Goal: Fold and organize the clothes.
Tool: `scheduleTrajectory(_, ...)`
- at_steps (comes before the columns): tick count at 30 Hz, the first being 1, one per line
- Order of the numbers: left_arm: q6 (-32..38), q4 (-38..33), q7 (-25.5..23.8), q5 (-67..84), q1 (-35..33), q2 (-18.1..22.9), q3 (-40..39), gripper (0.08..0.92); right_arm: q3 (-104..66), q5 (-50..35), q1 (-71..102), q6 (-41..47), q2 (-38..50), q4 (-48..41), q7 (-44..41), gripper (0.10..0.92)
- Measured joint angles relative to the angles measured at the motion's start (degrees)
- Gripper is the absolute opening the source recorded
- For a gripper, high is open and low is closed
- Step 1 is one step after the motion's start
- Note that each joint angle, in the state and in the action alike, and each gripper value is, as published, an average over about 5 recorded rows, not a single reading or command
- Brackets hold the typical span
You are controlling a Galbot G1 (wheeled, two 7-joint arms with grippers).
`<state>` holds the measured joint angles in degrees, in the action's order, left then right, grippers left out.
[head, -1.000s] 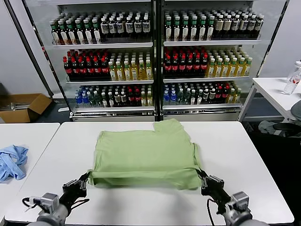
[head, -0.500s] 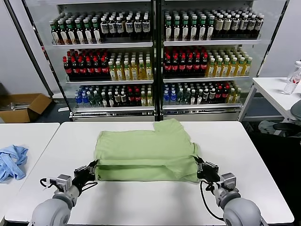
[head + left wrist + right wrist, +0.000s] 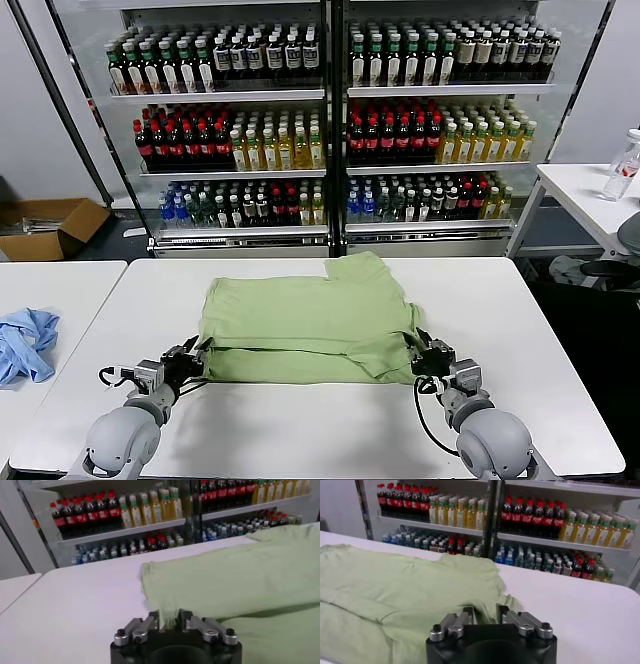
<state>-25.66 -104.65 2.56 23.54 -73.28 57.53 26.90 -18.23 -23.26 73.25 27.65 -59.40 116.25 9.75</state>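
Both grippers are sitting at the near corners of 1 green shirt (image 3: 310, 325), the left gripper (image 3: 190, 357) and right gripper (image 3: 425, 355) each about half open with cloth lying between the jaws; whether they are gripping it I cannot tell. The bottom fold is looking laid; next, judging so, they need backing clear. Off beyond the left gripper, 1 blue garment (image 3: 27, 342) is lying.

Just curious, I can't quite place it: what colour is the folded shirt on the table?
Plain light green shirt; no print shows on the folded surface. The head view shows it best.
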Motion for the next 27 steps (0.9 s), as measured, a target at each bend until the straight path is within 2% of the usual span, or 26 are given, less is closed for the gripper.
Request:
scheduleTrajectory(8, -2.73, -6.13, 1.85, 3.23, -5.80, -0.89, 1.55, 0.710, -0.51, -0.40, 3.85, -0.46, -0.64, 1.49, 1.43, 0.792)
scheduleTrajectory(12, -3.87, -7.38, 2.64, 3.86, -7.76, -0.58, 1.79, 0.803, -0.11, -0.62, 4.27, -0.59, -1.30, 0.78, 1.82, 0.820)
scheduleTrajectory(15, -4.45, -7.67, 3.19, 4.23, -8.41, -0.29, 1.93, 0.819, 0.25, -1.05, 4.24, -0.60, -1.75, -0.05, 1.87, 0.819)
scheduleTrajectory(19, -4.96, -7.67, 3.76, 4.71, -8.74, -0.01, 2.08, 0.775, 0.76, -1.94, 3.92, -0.54, -2.23, -1.30, 1.95, 0.752)
scheduleTrajectory(27, -5.48, -7.78, 4.25, 5.38, -8.99, 0.04, 2.17, 0.559, 1.05, -3.41, 3.56, -0.45, -2.78, -3.07, 2.03, 0.529)
